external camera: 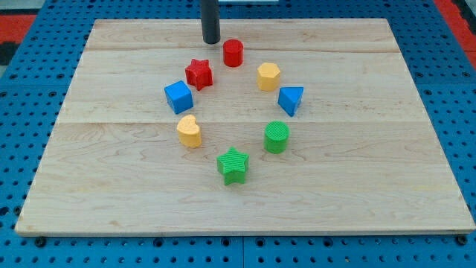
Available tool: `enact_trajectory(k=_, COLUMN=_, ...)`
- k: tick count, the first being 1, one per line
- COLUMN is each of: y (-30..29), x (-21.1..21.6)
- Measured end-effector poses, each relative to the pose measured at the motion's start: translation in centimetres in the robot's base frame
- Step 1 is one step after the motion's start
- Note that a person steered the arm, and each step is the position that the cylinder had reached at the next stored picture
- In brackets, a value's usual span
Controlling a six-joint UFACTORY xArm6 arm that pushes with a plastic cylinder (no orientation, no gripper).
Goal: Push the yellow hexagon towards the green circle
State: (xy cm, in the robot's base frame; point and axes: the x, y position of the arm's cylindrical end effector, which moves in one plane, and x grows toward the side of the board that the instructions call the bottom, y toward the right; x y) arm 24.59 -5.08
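Pale wooden surface (111,186) on a blue pegboard carries a ring of blocks. The end effector is a bare rod holding nothing; my tip (211,42) sits at eleven o'clock, beside the red cylinder (233,53). The yellow hexagon (268,76) lies at two o'clock, the blue triangular block (290,100) between it and the green circle (277,137) at four.

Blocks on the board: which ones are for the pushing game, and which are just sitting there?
For the job:
yellow hexagon
green circle
my tip, at the view's top, left of the red cylinder

Just lying about:
red cylinder
red star
blue cube
blue triangle
yellow heart
green star
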Motion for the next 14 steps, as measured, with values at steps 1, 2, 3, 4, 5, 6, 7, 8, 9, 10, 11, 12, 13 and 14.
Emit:
enact_trajectory(k=1, y=0.0, x=-0.8)
enact_trajectory(k=2, y=0.1, x=-0.9)
enact_trajectory(k=3, y=0.1, x=-0.9)
enact_trajectory(k=4, y=1.0, x=-0.9)
enact_trajectory(k=5, y=2.2, x=-0.9)
enact_trajectory(k=6, y=6.6, x=-0.9)
enact_trajectory(k=7, y=8.3, x=1.9)
enact_trajectory(k=8, y=8.1, x=3.9)
enact_trajectory(k=9, y=8.9, x=4.3)
enact_trajectory(k=10, y=10.4, x=5.9)
enact_trajectory(k=11, y=9.9, x=8.4)
enact_trajectory(k=12, y=12.7, x=10.5)
enact_trajectory(k=13, y=14.9, x=10.7)
enact_trajectory(k=14, y=13.6, x=11.3)
